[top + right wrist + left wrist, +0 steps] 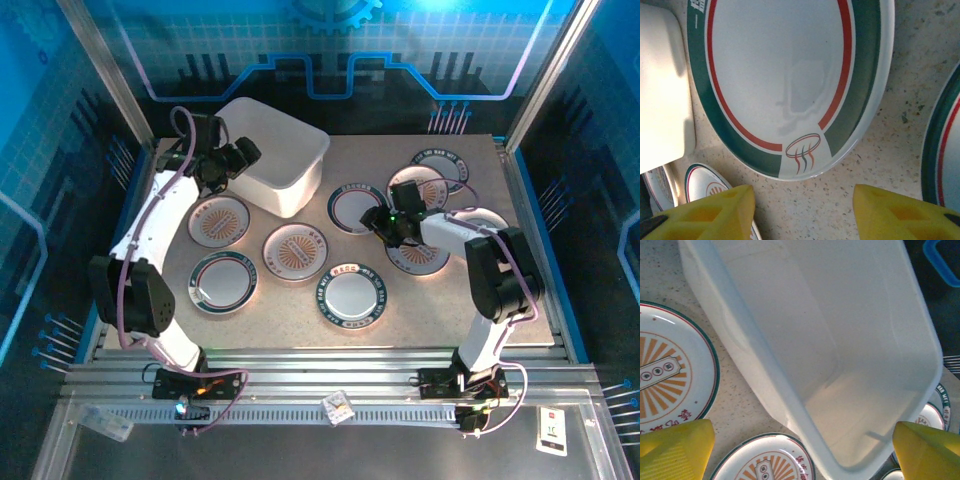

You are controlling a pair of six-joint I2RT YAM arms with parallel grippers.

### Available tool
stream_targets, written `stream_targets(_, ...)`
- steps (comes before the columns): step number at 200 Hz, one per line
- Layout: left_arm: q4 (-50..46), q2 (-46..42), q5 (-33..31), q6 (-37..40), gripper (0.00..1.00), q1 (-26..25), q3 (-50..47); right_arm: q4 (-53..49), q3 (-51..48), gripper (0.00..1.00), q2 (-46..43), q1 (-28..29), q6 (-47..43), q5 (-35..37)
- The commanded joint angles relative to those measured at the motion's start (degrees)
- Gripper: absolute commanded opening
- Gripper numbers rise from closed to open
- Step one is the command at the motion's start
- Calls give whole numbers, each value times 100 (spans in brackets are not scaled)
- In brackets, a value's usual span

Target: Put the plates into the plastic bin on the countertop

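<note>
Nearest the arm bases, dark-rimmed plates (352,295) and orange-patterned plates (296,250) lie flat, scattered on the countertop (280,325); mid-table, the right gripper (804,195) hovers with jaws partly apart, holding nothing, just short of a green-rimmed plate (790,85); farther off, the left gripper (802,427) hangs wide open and empty-handed above the plastic bin (270,155) at the far left.

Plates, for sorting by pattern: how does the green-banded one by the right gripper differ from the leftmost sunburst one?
The banded plate has a green band, red ring and white centre; the sunburst plate has orange rays inside a thin green rim. The banded plate lies right of the bin, the sunburst plate left. Both lie flat, face up.
</note>
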Motion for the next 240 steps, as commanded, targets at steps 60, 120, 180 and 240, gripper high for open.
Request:
stream_targets(60, 21, -644, -60, 335, 95, 349, -687, 124, 140, 51, 330, 283, 475, 867)
stream_targets(120, -60, -880, -104, 557, 95, 573, -840, 199, 469, 45, 787, 447, 787, 1332)
stream_targets(180, -117, -949, -70, 606, 95, 653, -849, 266, 457, 39, 1037, 489, 1046, 1523)
stream_targets(240, -198, -1073, -7, 541, 96, 653, -865, 304, 310, 16, 743, 575, 1098, 1982)
